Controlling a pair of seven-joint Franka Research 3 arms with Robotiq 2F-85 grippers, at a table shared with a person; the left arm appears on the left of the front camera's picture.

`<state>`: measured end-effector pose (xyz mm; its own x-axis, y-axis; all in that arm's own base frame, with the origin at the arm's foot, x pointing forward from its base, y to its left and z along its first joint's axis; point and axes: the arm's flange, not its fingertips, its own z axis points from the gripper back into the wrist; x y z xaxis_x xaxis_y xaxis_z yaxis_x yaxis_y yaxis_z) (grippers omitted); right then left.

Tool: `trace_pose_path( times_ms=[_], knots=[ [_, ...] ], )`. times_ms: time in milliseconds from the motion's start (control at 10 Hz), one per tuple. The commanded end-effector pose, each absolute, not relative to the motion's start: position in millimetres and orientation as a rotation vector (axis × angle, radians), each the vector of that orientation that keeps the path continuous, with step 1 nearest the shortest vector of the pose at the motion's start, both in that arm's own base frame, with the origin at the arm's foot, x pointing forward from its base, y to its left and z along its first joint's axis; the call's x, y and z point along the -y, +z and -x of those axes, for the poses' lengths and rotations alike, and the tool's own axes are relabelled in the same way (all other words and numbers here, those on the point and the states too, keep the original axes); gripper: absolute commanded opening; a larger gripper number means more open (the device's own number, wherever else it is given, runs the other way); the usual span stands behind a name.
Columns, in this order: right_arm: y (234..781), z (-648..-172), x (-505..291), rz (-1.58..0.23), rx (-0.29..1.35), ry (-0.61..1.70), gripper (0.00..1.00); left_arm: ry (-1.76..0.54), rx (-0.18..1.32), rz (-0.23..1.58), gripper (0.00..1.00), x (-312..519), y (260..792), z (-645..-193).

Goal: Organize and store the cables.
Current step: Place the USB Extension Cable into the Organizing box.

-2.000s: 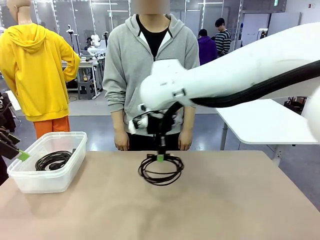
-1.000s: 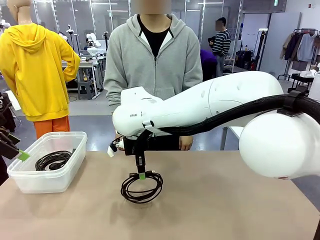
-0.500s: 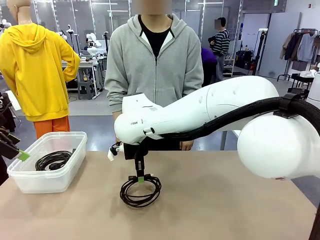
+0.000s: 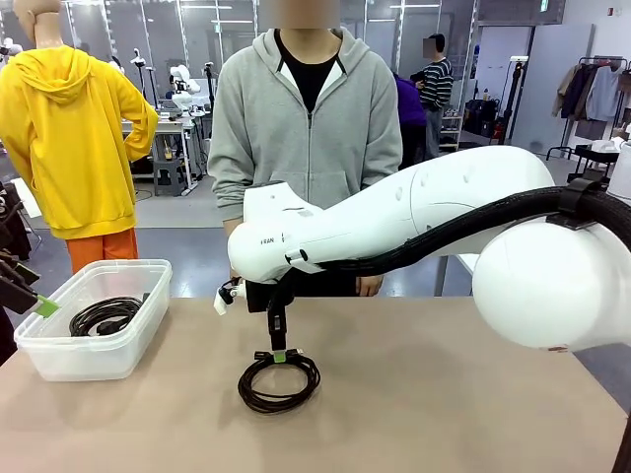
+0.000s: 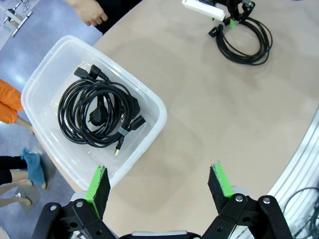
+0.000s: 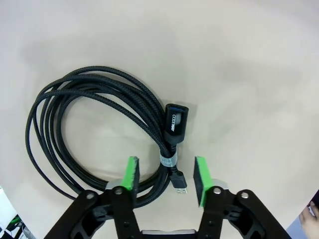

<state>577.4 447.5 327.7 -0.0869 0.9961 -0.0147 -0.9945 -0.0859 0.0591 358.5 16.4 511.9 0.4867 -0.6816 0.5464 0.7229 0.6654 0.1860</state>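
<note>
One cable [image 4: 279,382], a thin black braided cord coiled into a loop with a small tie and plug ends, lies flat on the table's middle. My right gripper [image 4: 279,353] stands over its tied part. In the right wrist view the green pads [image 6: 130,172] stand apart on either side of the cable [image 6: 99,119], touching nothing, so the right gripper [image 6: 165,173] is open. More coiled cables [image 5: 97,117] lie in the clear plastic bin [image 5: 149,134]. My left gripper [image 5: 158,181] hovers open beside that bin, holding nothing.
The clear bin [image 4: 59,355] sits at the table's left end, near the left edge. A person in a grey hoodie stands at the far side, one hand [image 4: 367,286] hanging by the table edge. Bare tabletop [image 4: 454,394] stretches to the right.
My right arm carried the coil left and towards the near side, lowered it onto the table, and its jaws opened and let go. The left arm has not moved.
</note>
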Motion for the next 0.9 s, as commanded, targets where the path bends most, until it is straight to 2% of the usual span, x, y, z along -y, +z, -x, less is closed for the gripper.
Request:
trace_pose_path(
  times_ms=[0,100,200,300,400,600,700,800],
  knots=[
    [333,-572,-438,-0.059,-0.034,1.653,1.0,-0.841,0.629,0.063,1.0,-14,513,-358],
    [336,-576,-434,-0.087,-0.018,1.651,1.0,-0.841,0.629,0.063,1.0,-14,513,-358],
    [339,-579,-433,-0.102,-0.002,1.652,0.87,-0.855,0.631,0.072,1.0,-16,512,-358],
    [352,-582,-427,-0.092,0.043,1.64,0.96,-0.926,0.647,0.033,1.0,0,520,-354],
    [376,-585,-412,-0.084,0.123,1.622,1.0,-0.97,0.652,0.008,1.0,17,528,-362],
    [434,-576,-354,-0.09,0.28,1.533,1.0,-1.073,0.614,-0.025,1.0,61,539,-386],
    [460,-563,-319,-0.243,0.402,1.547,1.0,-1.114,0.519,-0.052,1.0,95,536,-408],
    [477,-551,-290,-0.239,0.466,1.507,1.0,-1.101,0.422,-0.139,1.0,122,533,-427]
  ],
)
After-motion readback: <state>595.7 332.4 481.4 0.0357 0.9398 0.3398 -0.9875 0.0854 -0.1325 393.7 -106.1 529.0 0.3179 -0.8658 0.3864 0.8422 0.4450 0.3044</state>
